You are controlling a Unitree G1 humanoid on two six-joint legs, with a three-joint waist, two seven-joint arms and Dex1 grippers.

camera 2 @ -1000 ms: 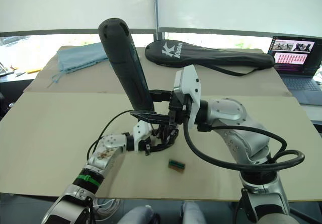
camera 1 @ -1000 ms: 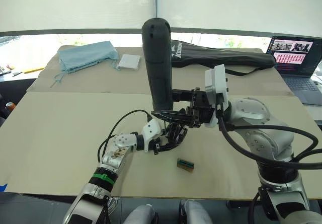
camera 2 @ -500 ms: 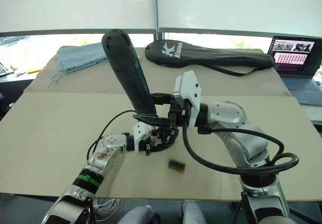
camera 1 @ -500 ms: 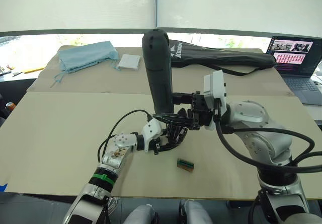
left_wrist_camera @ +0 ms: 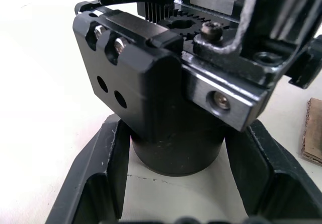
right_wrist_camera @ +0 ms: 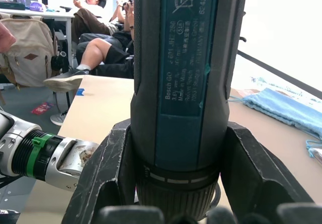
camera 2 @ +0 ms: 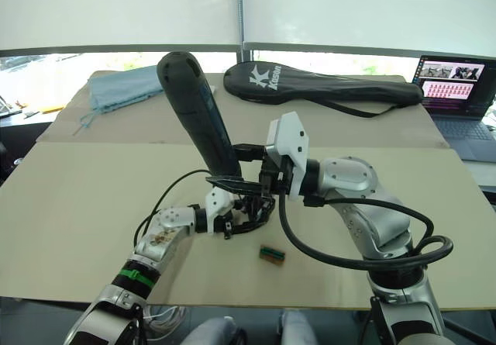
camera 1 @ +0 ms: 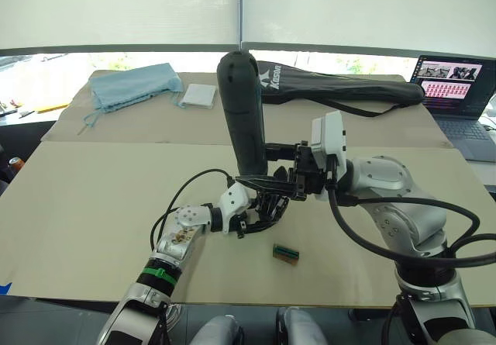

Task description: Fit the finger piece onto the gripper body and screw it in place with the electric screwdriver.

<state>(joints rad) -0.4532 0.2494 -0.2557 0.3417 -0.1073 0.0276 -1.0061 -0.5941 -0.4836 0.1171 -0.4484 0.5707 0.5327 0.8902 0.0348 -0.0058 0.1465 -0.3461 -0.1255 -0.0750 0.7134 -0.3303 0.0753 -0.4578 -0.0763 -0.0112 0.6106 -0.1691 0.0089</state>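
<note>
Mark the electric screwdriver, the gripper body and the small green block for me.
electric screwdriver (camera 1: pixel 242 105): left eye view, mid handle.
gripper body (left_wrist_camera: pixel 151 73): left wrist view, black block's side face.
small green block (camera 1: pixel 285 253): left eye view, its top.

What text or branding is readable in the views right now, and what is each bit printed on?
"Bosch GO": on the teal label of the electric screwdriver, held in the right gripper. The finer lines and the number beside it are too blurred to read.
White brand lettering on the long black racket bag: too small to read surely.
Laptop screen: too small to read.
</note>
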